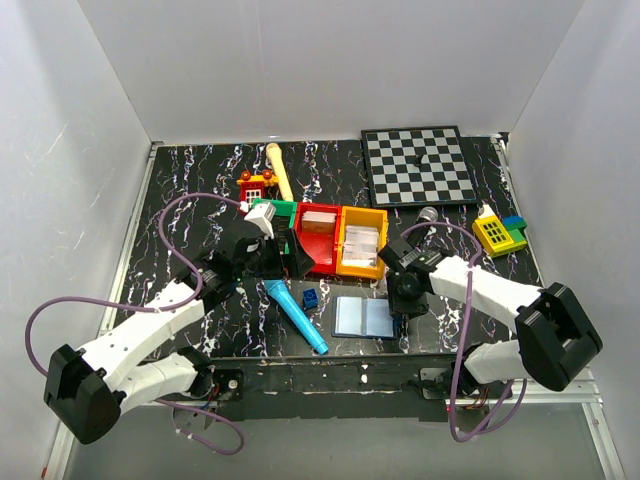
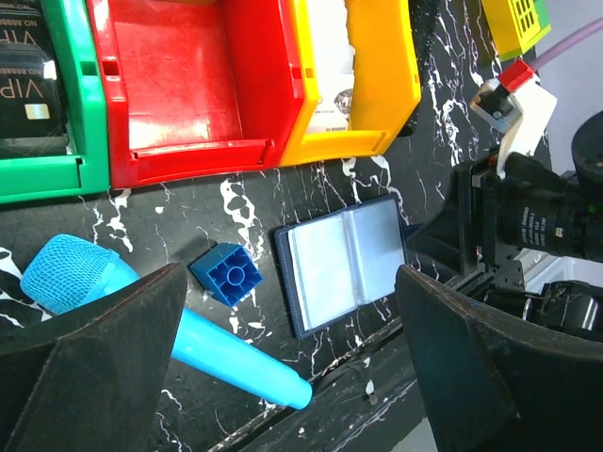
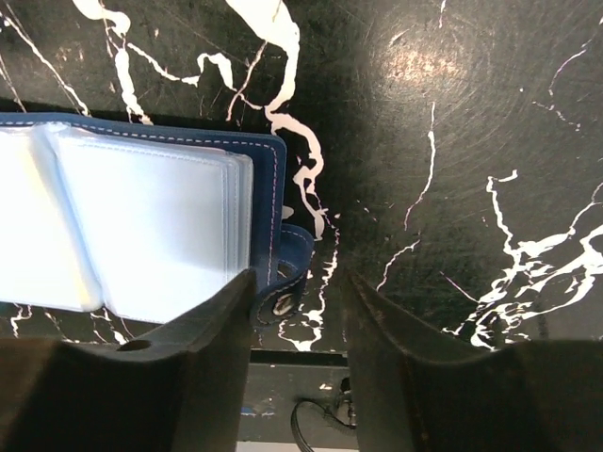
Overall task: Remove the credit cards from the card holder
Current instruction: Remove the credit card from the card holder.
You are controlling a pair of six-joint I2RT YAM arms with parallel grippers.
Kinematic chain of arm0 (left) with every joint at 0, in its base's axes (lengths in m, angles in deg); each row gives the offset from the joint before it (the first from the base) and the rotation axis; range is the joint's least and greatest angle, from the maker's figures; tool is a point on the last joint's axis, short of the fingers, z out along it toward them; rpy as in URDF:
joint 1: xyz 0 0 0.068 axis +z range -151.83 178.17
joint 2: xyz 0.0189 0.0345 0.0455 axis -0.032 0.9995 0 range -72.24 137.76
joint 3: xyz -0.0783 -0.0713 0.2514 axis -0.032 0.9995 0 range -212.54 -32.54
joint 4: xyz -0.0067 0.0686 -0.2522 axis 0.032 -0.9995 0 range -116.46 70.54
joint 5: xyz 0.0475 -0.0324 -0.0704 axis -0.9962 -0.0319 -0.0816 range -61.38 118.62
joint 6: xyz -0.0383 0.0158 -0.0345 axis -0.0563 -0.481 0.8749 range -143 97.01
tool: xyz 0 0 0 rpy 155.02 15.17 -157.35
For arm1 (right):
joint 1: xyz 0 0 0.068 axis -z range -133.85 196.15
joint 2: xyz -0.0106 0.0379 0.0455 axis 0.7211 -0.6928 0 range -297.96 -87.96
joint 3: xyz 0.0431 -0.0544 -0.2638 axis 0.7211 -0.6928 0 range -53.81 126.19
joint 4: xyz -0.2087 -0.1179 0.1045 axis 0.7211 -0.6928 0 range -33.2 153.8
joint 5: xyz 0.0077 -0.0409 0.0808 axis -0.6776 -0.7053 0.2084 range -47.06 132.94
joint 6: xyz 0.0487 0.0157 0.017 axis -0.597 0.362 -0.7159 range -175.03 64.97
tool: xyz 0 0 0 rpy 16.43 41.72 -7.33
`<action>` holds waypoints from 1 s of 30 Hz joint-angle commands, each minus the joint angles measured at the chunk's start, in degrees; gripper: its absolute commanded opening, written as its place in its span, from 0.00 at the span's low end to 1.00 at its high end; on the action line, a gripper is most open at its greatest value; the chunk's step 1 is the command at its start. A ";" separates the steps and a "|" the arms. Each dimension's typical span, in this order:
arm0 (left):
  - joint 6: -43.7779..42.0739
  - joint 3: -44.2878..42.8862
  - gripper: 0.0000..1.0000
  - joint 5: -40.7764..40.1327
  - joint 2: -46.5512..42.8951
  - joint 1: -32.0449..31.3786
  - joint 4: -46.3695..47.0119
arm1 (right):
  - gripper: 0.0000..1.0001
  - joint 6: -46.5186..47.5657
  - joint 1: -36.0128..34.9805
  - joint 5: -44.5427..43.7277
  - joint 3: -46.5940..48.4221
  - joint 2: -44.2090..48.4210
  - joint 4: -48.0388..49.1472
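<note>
Lying open on the bench (image 1: 200, 175), the card holder (image 1: 365, 317) looks emptied; right fingers (image 3: 188, 363), half open, straddle its clasp tab (image 3: 287, 275), left fingers (image 2: 94, 367) wide, both empty.

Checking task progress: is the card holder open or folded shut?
Open. The card holder lies spread flat, both light inner pages facing up, snap tab undone.

My overhead camera is looking down on the whole table (image 1: 200, 170) from behind; both wrist cameras are facing downward, the right closest, all sharing the card holder (image 1: 365, 317).
</note>
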 commanded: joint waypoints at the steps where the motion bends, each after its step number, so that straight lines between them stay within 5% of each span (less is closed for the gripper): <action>1: 0.34 -0.33 0.92 -1.11 -0.12 -1.46 -0.47 | 0.43 0.17 0.08 0.58 2.39 -0.87 0.62; 6: 0.69 -0.68 0.91 -0.41 0.76 -3.48 0.32 | 0.01 1.23 0.17 -0.03 3.27 0.00 -0.70; 16: 2.97 -1.12 0.86 1.88 5.85 -12.00 3.66 | 0.01 6.68 -0.01 11.29 1.17 17.22 2.46; 30: 5.09 -7.09 0.65 1.44 21.85 -21.15 6.65 | 0.01 2.99 -0.01 18.07 -7.71 24.43 9.49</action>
